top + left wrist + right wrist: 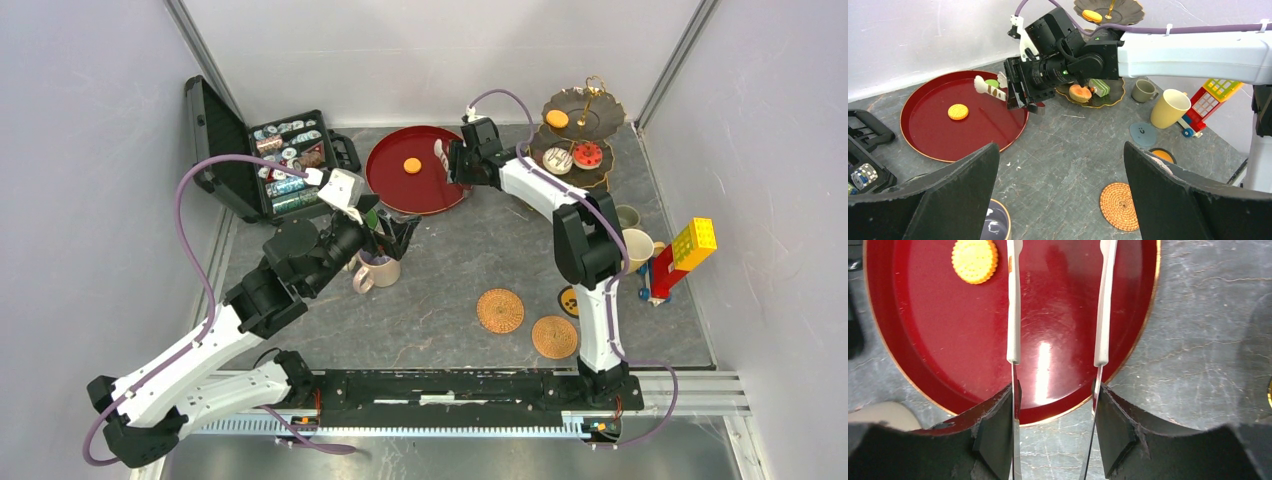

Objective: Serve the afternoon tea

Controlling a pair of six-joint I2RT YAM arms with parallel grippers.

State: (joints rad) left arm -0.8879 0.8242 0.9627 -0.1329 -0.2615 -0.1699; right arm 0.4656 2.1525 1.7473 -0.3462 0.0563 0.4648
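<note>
My right gripper (452,160) is part open around metal tongs (1013,315) with white sleeves and holds them over the round red tray (385,190); the gripper also shows in the right wrist view (1055,390). An orange biscuit cake (411,165) lies on the tray. A small green piece (993,82) shows by the tongs' tip; I cannot tell if it is held. The dark two-tier stand (600,125) at the back right holds orange (557,118), white (558,158) and red (588,153) cakes. My left gripper (395,235) is open and empty above the beige mug (378,270).
An open black case (285,165) of small items stands at the back left. A yellow mug (1170,107), a small grey mug (1144,91) and a toy block bus (685,255) stand at the right. Two woven coasters (500,310) (554,337) lie at the front.
</note>
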